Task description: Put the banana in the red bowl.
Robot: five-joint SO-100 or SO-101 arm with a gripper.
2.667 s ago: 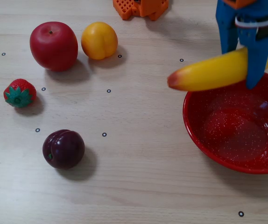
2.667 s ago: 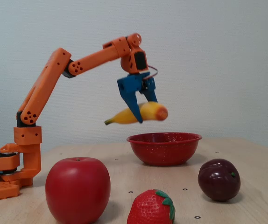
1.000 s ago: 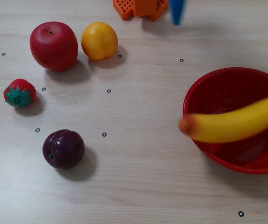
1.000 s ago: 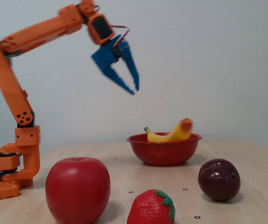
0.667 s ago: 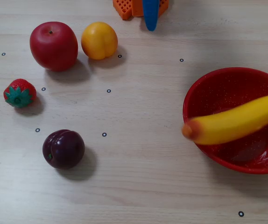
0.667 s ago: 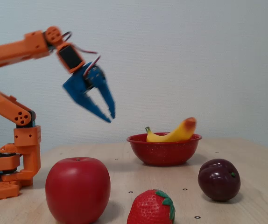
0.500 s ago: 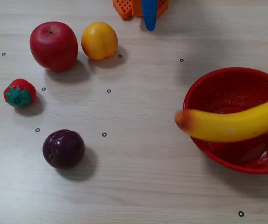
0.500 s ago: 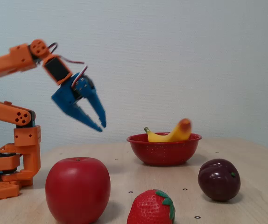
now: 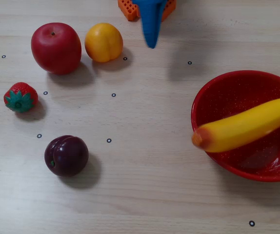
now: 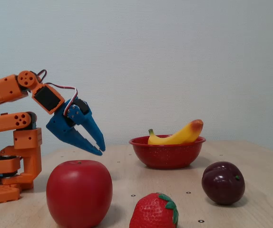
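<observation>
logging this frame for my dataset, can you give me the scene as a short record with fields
banana: lies across the red bowl, reddish tip sticking out over the rim
gripper: empty, jaws a little apart, near the arm base, away from the bowl
other fruit on table: red apple, orange-yellow fruit, strawberry, dark plum
table: light wood with small ring marks
task state: banana in bowl, released
</observation>
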